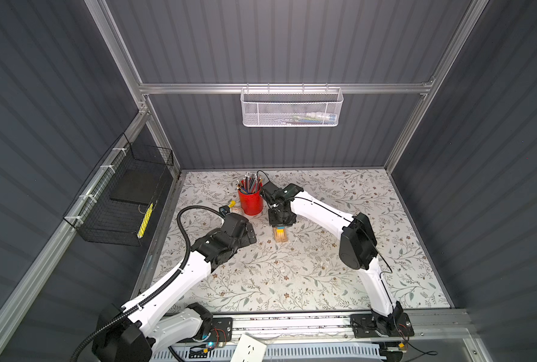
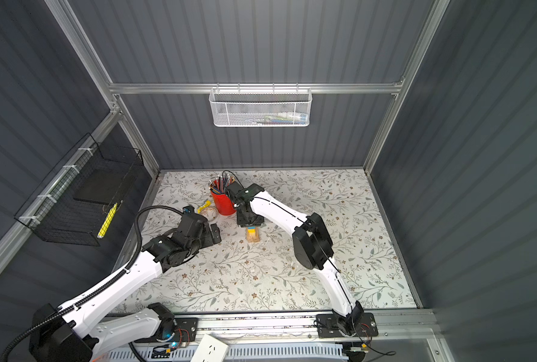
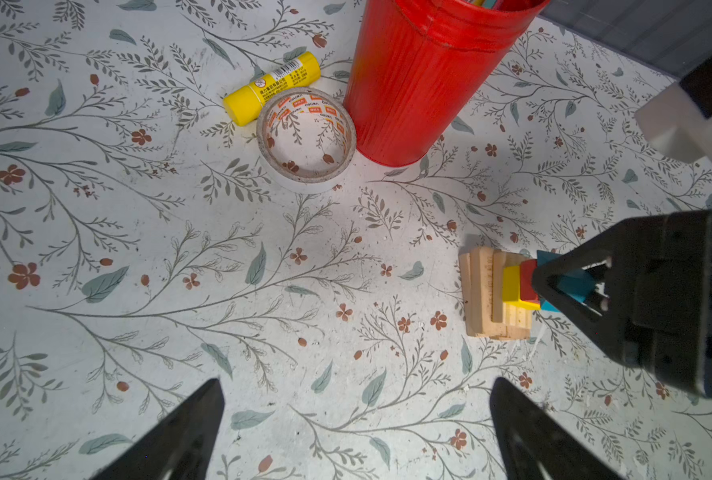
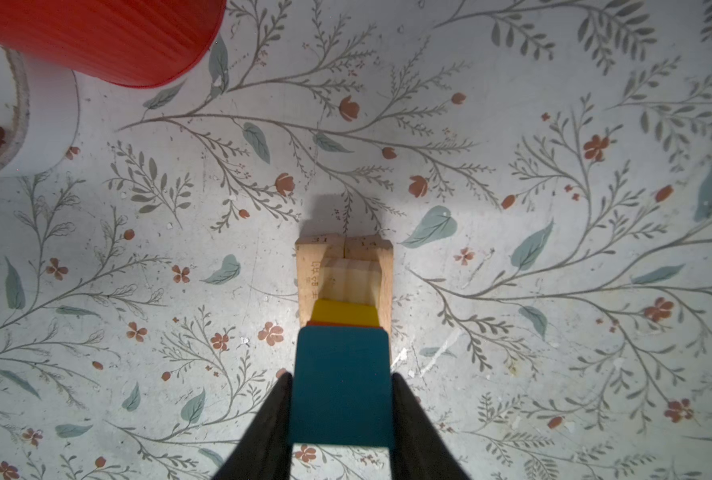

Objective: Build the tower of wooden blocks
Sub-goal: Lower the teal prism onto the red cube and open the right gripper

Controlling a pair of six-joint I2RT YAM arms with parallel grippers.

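**Left gripper.** We find the left gripper (image 3: 357, 384) nearest the arm bases, on the near-left side of the red pencil cup (image 1: 250, 202). Its jaws are spread wide and hold nothing. It hangs over bare floral tabletop (image 1: 292, 275), clear of the stack.

**Tower.** The wood block tower (image 1: 281, 235) stands on the tabletop, just near-right of the cup and apart from it. Its base is a bundle of pale planks (image 4: 348, 278). On them sits a yellow block (image 4: 343, 312), and on that a red block (image 3: 528, 282).

**Right gripper.** The right gripper (image 4: 341, 378) comes down from above on the cup-side end of the tower and pinches a teal block (image 4: 341, 357) by its two flanks. The teal block lies over the red one. We cannot tell from any view whether it rests on it or hovers just above.

**Step in hand.** We judge this to be the placing of the top block, with the build close to complete.

**Next move.** It calls for seating the teal block flat and square on the red block. The jaws should then part evenly and lift straight up, since a sideways drag could shift the small painted blocks.

**Beyond the cup.** A tape roll (image 3: 300, 185) touches the cup's left side, and a yellow glue stick (image 3: 271, 87) lies just past it. Neither belongs to the task.
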